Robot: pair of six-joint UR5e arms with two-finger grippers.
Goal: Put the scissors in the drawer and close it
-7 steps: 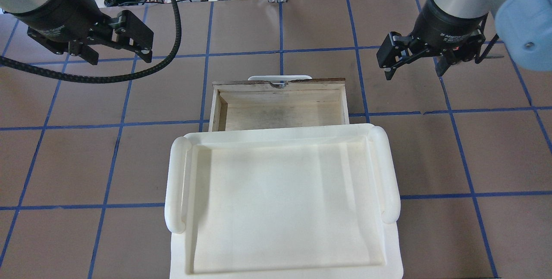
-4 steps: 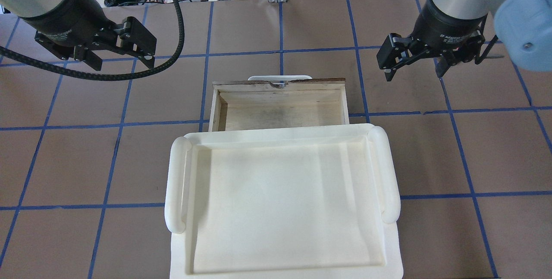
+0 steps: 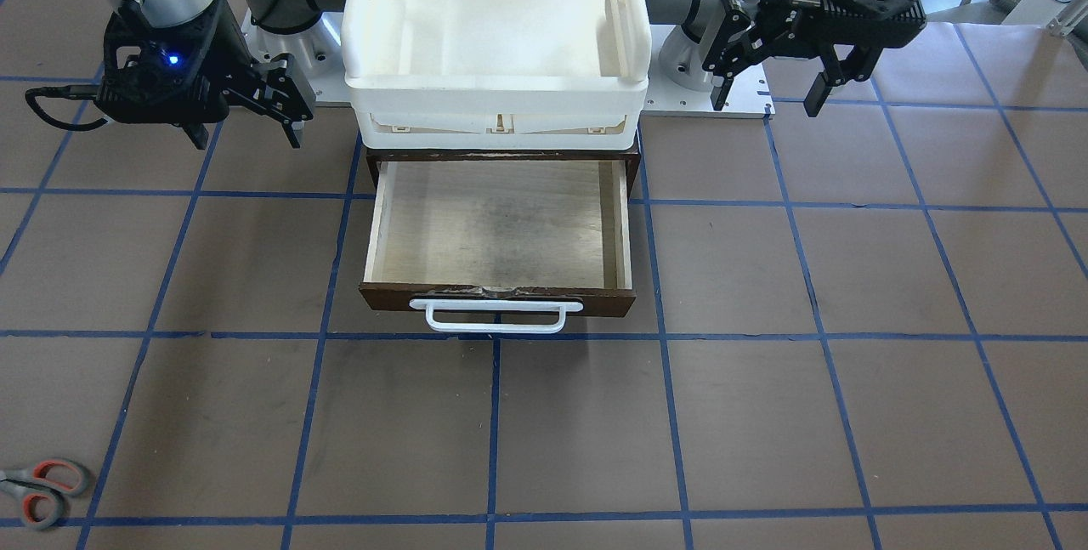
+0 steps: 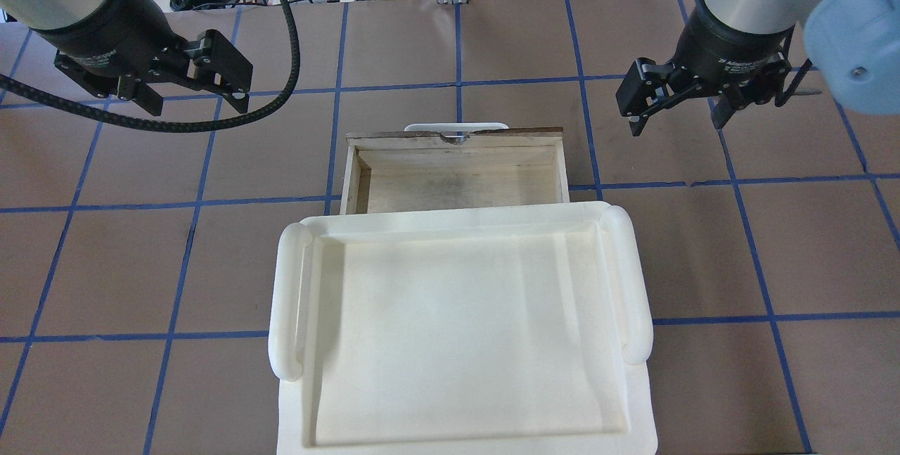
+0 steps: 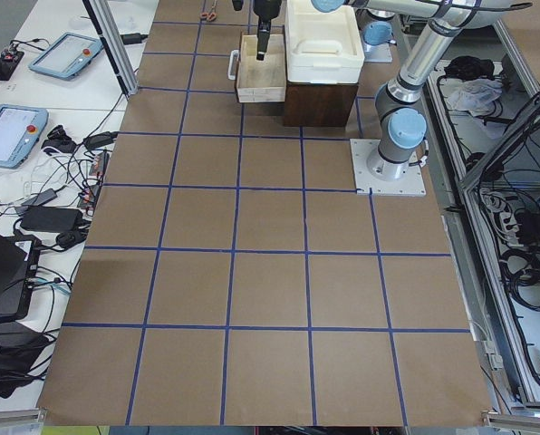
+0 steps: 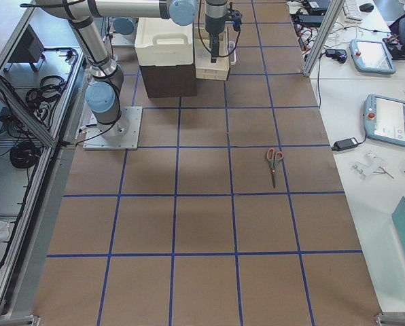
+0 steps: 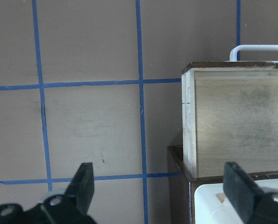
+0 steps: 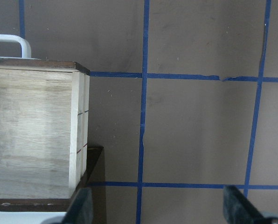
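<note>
- Left gripper (image 4: 195,98): my fingers are spread wide and hold nothing. It hangs above the table (image 4: 105,258), off the drawer's left side.
- Right gripper (image 4: 678,124): also spread wide, nothing between the fingers. It hangs off the drawer's right side, apart from it.
- Left wrist view: both fingertips (image 7: 83,184) show at the lower edge with table, the cabinet's corner and part of the white tray between them; the drawer's side wall is to the right.
- Drawer (image 3: 595,302): pulled out from the dark brown cabinet (image 5: 320,101), with its pale plywood floor in full view. The white bar handle (image 3: 495,318) faces away from my base.
- White plastic tray (image 4: 457,219): sits on top of the cabinet, behind the open drawer.
- Scissors (image 6: 274,161): flat on the table, well apart from the drawer, out on my right and further from my base. They lie just beside a blue tape line (image 6: 257,194). The front view cuts them at its lower left edge, so only the orange-lined loops show there.
</note>
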